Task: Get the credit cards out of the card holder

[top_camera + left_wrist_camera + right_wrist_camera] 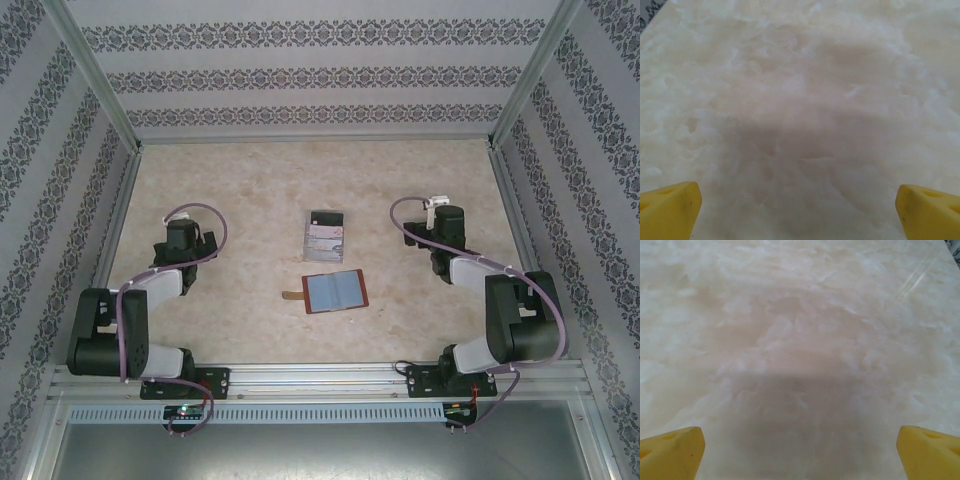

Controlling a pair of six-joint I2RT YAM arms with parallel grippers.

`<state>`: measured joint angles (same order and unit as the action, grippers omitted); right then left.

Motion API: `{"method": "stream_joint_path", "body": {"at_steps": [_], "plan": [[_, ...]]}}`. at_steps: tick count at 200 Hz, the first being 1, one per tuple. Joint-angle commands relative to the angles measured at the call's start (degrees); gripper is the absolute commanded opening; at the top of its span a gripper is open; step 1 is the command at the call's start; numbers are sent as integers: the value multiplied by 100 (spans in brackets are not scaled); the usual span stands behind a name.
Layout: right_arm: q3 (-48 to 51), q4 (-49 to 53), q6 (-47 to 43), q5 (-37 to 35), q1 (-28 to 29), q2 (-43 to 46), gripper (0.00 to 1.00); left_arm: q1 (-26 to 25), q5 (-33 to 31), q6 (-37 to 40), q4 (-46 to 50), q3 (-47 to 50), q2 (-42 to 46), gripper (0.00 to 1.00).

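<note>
**Student:** Overhead, then, where does the card holder lie?

**Tutor:** Mid-bench, nearer the arm bases than the patterned far wall. It lies opened flat with its reddish-brown cover down and bluish-grey sleeves up. The tan tab strap sticks out toward the left arm's side. At this size the sleeves read as one pale panel, so whether any card sits inside them cannot be told.

**Student:** And the credit cards?

**Tutor:** Just beyond the holder and apart from it, in a small overlapping pile on the bench. A dark card lies at the far end, with pale printed ones nearer. Their edges blur together, so the count is not legible.

**Student:** State of the left hand?

**Tutor:** Released. In the left wrist view its yellow fingertips stand at the two lower corners, cut off by the frame. Between them lie bare marbled bench and a soft shadow. Overhead, this hand sits well to the left of both items, its fingers hidden under the wrist and a lilac cable.

**Student:** The right hand?

**Tutor:** Likewise spread wide, grasping nothing. The right wrist view shows the same cropped yellow tips, with shadowed bench between them. The surface is soft and out of focus toward the far edge. Overhead, the hand sits well to the right of the cards, roughly level with them, and the wrist body masks its fingers.
</note>
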<state>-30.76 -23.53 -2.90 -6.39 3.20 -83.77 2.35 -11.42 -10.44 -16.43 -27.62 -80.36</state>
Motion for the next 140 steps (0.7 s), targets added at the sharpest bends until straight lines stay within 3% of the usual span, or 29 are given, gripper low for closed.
{"method": "stream_joint_path", "body": {"at_steps": [1,18,28,78,140], "plan": [[195,-1300,293,89,-12,-61,98,236,716,235,-1742,35,-197,100],[323,-1506,294,98,-24,-27,98,358,1092,263,-2482,155,-513,100],[430,-1699,290,142,-33,-6,98,363,1167,278,-2100,17,-470,100],[825,-2636,334,411,-130,-237,98,355,1235,314,-2316,93,-493,100],[844,-2666,371,396,-171,-251,98,90,1425,742,-3365,606,-625,100]]}}
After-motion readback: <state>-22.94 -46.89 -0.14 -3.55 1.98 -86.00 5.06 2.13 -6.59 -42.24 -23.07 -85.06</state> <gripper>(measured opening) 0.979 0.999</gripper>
